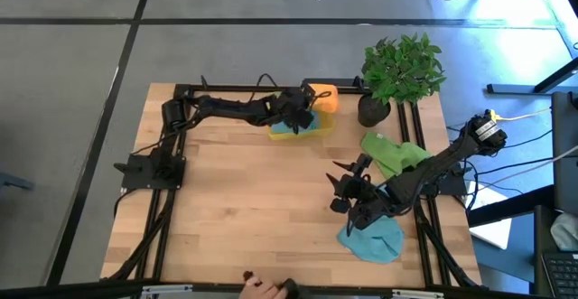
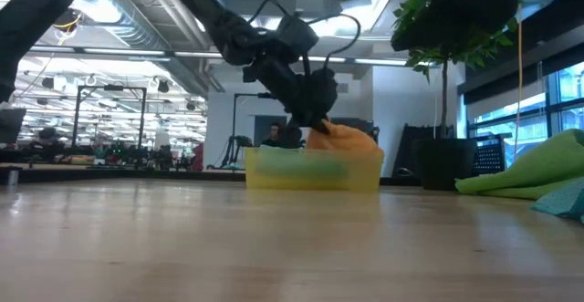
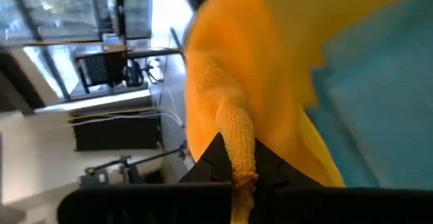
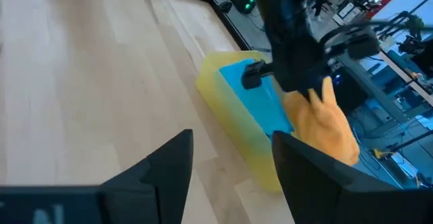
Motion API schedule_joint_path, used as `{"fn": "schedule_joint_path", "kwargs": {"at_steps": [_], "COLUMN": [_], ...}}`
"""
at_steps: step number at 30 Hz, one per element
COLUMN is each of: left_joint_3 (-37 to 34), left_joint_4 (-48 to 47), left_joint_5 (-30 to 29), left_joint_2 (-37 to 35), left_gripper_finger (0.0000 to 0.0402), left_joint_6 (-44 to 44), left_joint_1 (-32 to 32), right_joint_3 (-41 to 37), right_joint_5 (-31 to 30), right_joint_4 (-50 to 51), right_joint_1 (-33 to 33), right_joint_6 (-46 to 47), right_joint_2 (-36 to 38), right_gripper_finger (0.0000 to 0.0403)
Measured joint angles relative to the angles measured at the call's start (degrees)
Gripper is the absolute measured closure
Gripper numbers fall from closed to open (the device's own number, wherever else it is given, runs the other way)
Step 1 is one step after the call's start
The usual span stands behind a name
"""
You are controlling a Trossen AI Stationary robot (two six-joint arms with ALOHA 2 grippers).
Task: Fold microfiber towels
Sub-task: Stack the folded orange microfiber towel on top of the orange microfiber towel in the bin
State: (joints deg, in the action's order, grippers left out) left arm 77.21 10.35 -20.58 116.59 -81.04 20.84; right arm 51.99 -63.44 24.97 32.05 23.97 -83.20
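A: At the far edge of the worktop (image 1: 235,200), the left tool (image 1: 302,109) is clamped shut on the orange towel (image 1: 323,97), over the yellow bin (image 1: 312,129). In its wrist view a narrow ridge of cloth runs down between the fingers.

B: So which step is that?

A: Putting away, I'd judge: placing a towel into the bin. A teal-blue towel (image 4: 260,99) lies inside the bin beneath it.

B: And the right tool (image 1: 354,191)?

A: It hovers with its fingers apart, empty, near the right side, between a green towel (image 1: 393,153) and another teal-blue towel (image 1: 372,240), both crumpled on the worktop.

B: How does the orange one hang?

A: Bunched, pinched at one end; its long axis runs from the pinch out toward the bin's far rim, with the bulk slumped there beside the potted plant (image 1: 402,69).

B: Next move?

A: Probably open the fingers and release it into the bin.
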Motion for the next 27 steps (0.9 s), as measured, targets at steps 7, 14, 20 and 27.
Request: {"fn": "schedule_joint_path", "kwargs": {"at_steps": [7,14,20,27], "left_joint_3": [0.0,0.0,0.0,0.0], "left_joint_4": [-3.0,-11.3,-18.2,-28.3], "left_joint_5": [-4.1,-6.9,-8.2,-5.1], "left_joint_2": [-0.3,-3.1,-6.4,-7.6], "left_gripper_finger": [0.0401,0.0401,0.0401,0.0401], "left_joint_6": [-8.1,-11.1,-8.7,-1.7], "left_joint_1": [-2.9,-4.5,-5.2,-7.5], "right_joint_3": [0.0,0.0,0.0,0.0], "right_joint_5": [0.0,0.0,0.0,0.0], "right_joint_4": [-1.2,-1.0,-0.5,-0.6], "right_joint_1": [0.0,0.1,0.1,0.1], "right_joint_6": [0.4,1.1,1.2,1.3], "right_joint_2": [0.0,0.0,0.0,0.0], "right_gripper_finger": [0.0199,0.0199,0.0199,0.0199]}}
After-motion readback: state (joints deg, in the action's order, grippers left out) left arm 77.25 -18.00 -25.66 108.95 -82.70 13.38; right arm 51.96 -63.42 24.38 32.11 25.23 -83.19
